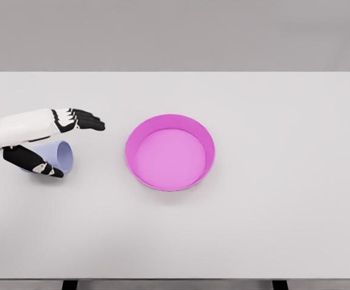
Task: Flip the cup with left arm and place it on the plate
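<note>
While the pale blue cup [60,156] lay on its side on the white table [271,217], left of the pink plate [169,152], the left hand [45,140] straddled it, fingers [84,119] and thumb spread apart, not clamped.

The counter [271,199] has a smooth, matt, pale grey-white surface with no grain or sheen. The plate [206,140] looks like smooth magenta plastic with a soft, nearly matt finish, and the cup [61,154] like smooth, matt lavender plastic. The left hand [48,139] has a hard white shell with a slight gloss, and its fingers [87,119] are matt black.
</note>
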You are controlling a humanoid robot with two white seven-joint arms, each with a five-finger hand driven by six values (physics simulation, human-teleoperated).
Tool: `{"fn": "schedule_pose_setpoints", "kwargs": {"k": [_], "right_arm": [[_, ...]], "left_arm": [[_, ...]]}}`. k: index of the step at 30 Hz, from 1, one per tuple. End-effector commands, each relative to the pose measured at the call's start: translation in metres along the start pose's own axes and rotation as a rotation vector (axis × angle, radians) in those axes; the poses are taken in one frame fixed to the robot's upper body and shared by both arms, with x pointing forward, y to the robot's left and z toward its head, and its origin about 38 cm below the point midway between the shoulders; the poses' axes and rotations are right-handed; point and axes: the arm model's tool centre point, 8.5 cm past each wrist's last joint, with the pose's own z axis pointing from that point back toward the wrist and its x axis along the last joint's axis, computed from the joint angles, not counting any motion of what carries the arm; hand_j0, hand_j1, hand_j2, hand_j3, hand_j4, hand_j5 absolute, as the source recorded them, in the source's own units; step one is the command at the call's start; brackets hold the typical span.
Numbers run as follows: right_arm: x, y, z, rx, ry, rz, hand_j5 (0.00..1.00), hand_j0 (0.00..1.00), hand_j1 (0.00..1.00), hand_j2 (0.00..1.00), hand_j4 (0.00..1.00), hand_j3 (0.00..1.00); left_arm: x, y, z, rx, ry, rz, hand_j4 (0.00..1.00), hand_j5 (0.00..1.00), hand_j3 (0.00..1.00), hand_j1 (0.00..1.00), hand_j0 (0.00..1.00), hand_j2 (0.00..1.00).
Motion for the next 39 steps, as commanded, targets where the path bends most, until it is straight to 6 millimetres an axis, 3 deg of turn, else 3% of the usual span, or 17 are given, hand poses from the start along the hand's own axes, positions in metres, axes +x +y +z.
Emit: {"fn": "schedule_pose_setpoints", "kwargs": {"k": [1, 3, 10, 17, 19, 21, 23, 28, 34, 39], "right_arm": [[0.000, 0.000, 0.000, 0.001, -0.001, 0.007, 1.00, 1.00, 1.00, 1.00, 1.00, 1.00], [-0.008, 0.000, 0.001, 0.000, 0.017, -0.004, 1.00, 1.00, 1.00, 1.00, 1.00, 1.00], [-0.007, 0.001, 0.000, 0.000, 0.014, -0.004, 1.00, 1.00, 1.00, 1.00, 1.00, 1.00], [-0.007, 0.001, 0.000, 0.000, 0.014, -0.004, 1.00, 1.00, 1.00, 1.00, 1.00, 1.00], [-0.008, 0.001, 0.000, 0.000, 0.015, -0.004, 1.00, 1.00, 1.00, 1.00, 1.00, 1.00], [-0.007, 0.000, 0.000, 0.000, 0.012, -0.004, 1.00, 1.00, 1.00, 1.00, 1.00, 1.00], [-0.008, 0.001, 0.000, 0.000, 0.015, -0.004, 1.00, 1.00, 1.00, 1.00, 1.00, 1.00], [-0.008, 0.001, 0.000, 0.000, 0.015, -0.004, 1.00, 1.00, 1.00, 1.00, 1.00, 1.00], [-0.007, 0.001, 0.000, 0.000, 0.014, -0.004, 1.00, 1.00, 1.00, 1.00, 1.00, 1.00], [-0.007, 0.001, 0.000, 0.001, 0.013, -0.003, 1.00, 1.00, 1.00, 1.00, 1.00, 1.00]], "left_arm": [[0.000, 0.000, 0.001, 0.000, 0.002, 0.009, 1.00, 1.00, 1.00, 1.00, 1.00, 1.00], [-0.001, -0.006, 0.001, 0.001, -0.002, 0.038, 1.00, 1.00, 1.00, 1.00, 1.00, 1.00], [-0.004, -0.018, 0.008, -0.009, 0.013, 0.090, 1.00, 1.00, 1.00, 1.00, 1.00, 1.00], [-0.002, 0.003, 0.015, 0.140, 0.005, 0.129, 1.00, 1.00, 1.00, 1.00, 1.00, 1.00], [-0.020, -0.006, 0.025, 0.069, 0.195, 0.207, 1.00, 1.00, 1.00, 1.00, 1.00, 1.00], [-0.030, -0.024, 0.029, -0.009, 0.290, 0.269, 1.00, 1.00, 1.00, 1.00, 1.00, 1.00], [-0.038, -0.028, 0.033, -0.020, 0.372, 0.311, 1.00, 1.00, 1.00, 1.00, 1.00, 1.00], [-0.042, -0.025, 0.033, 0.001, 0.408, 0.333, 1.00, 1.00, 1.00, 1.00, 1.00, 1.00], [-0.052, -0.040, 0.015, 0.030, 0.401, 0.394, 1.00, 1.00, 1.00, 1.00, 1.00, 1.00], [-0.065, -0.045, 0.024, 0.008, 0.484, 0.361, 1.00, 1.00, 1.00, 1.00, 1.00, 1.00]]}}
